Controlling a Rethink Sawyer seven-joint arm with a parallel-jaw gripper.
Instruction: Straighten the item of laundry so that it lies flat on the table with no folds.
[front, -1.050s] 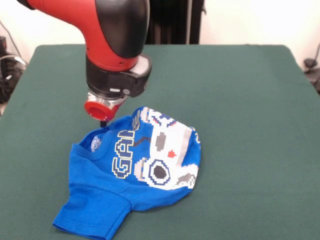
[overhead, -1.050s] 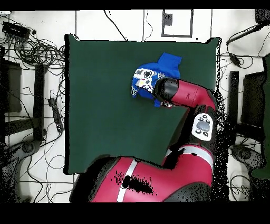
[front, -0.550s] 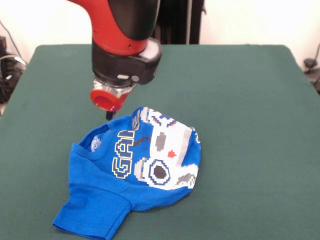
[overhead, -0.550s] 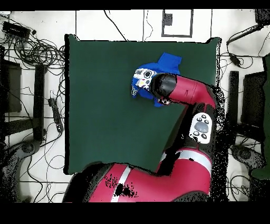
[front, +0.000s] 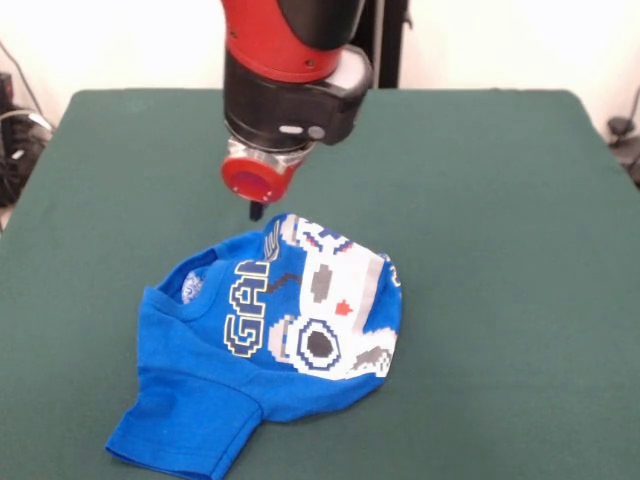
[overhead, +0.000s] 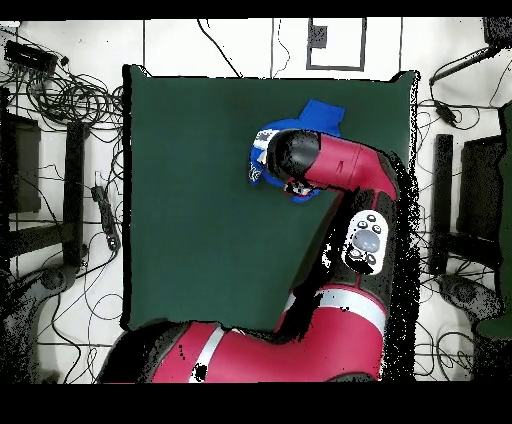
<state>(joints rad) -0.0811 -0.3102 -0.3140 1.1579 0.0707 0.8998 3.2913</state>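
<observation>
One blue T-shirt (front: 265, 345) lies crumpled on the green worktop (front: 500, 220), toward the near edge in the front view and nearer the left edge than the right one there. It is not flat: the body is bunched into a rounded heap with the printed front turned up, and one short sleeve spreads out toward the near left corner. The neck opening shows at the left of the heap, with a small round label inside the collar whose writing is too small to read.

On the front, dark letters with a pale outline read "GA", with the start of a third letter running into a fold, so the word cannot be read whole. Beside the letters is a white and grey pixel print with a dark round patch and a small red mark. No brand name can be made out on the shirt.

One red and black arm reaches down over the worktop. Its claw (front: 256, 211) shows only as a short dark tip under a red ring, just past the far edge of the shirt; whether the tip touches the cloth, and whether it is spread or pressed together, cannot be told. In the overhead view the arm covers much of the shirt (overhead: 322, 113).
</observation>
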